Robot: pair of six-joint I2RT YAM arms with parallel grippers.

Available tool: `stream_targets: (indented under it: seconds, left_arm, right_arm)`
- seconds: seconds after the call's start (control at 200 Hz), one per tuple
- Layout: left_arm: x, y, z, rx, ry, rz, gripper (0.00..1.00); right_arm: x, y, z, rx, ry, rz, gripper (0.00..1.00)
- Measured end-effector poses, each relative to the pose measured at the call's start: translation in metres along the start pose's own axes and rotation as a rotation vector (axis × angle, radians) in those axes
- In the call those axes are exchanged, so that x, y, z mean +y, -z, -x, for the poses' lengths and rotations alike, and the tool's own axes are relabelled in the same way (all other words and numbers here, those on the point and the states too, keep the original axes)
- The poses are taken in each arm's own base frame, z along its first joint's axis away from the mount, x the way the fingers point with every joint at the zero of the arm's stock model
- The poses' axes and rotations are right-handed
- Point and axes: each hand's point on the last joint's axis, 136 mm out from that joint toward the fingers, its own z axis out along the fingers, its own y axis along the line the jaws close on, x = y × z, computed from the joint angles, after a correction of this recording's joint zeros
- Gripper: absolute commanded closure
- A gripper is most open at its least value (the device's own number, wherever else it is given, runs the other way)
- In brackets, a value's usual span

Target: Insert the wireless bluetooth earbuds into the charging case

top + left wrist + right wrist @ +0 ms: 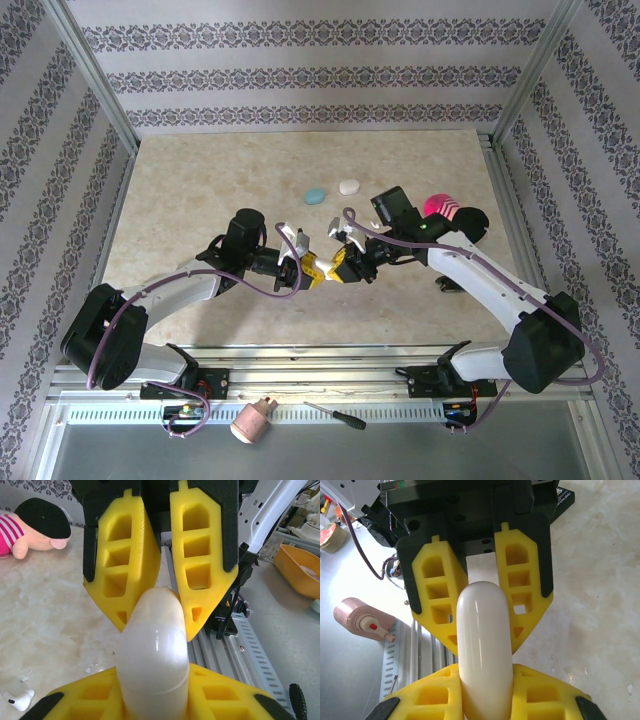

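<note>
Two loose items sit on the near metal ledge: a screwdriver (335, 415) and a pinkish cylindrical object (252, 421). At mid counter (200, 180) the left gripper (155, 695) and right gripper (485, 695) meet tip to tip. Both sets of yellow, hollow-ribbed jaws are clamped on one glossy white rounded charging case (152, 650), one at each end. One small white earbud (17, 699) lies on the counter near the right gripper, apart from the case. Farther back are a pale blue pebble case (315, 194) and a white pebble case (348, 186), close but not touching. To the right lies a plush toy (447, 210) with pink stripes and a black cap. The counter is smooth, beige and marbled. The walls have banded damask wallpaper and aluminium posts.
</note>
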Motion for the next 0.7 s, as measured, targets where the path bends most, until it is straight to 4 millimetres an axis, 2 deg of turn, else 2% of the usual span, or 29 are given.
stream_targets:
  seconds: [0.08,0.185,0.27,0.38,0.575,0.705]
  left_arm:
    - [0.000,0.000,0.000,0.000,0.003,0.000,0.75]
    - [0.001,0.000,-0.001,0.002,0.015,0.000,0.95]
    - [0.001,-0.001,-0.002,0.005,0.022,-0.001,0.97]
    - [0.002,-0.001,-0.002,0.004,0.010,0.006,0.97]
    - [0.013,0.000,-0.006,0.022,-0.053,0.068,0.97]
    - [0.012,-0.002,-0.009,0.031,-0.089,0.068,0.97]
  right_arm:
    - [0.000,0.000,0.000,0.003,0.003,0.001,1.00]
    - [-0.001,-0.001,-0.001,0.007,0.001,0.004,1.00]
    - [-0.002,-0.001,-0.002,0.011,-0.006,-0.002,0.77]
    - [-0.007,-0.001,-0.001,0.006,-0.036,-0.022,0.62]
    - [-0.029,0.010,0.008,-0.044,-0.122,-0.100,0.48]
    - [-0.052,0.021,0.016,-0.107,-0.145,-0.192,0.35]
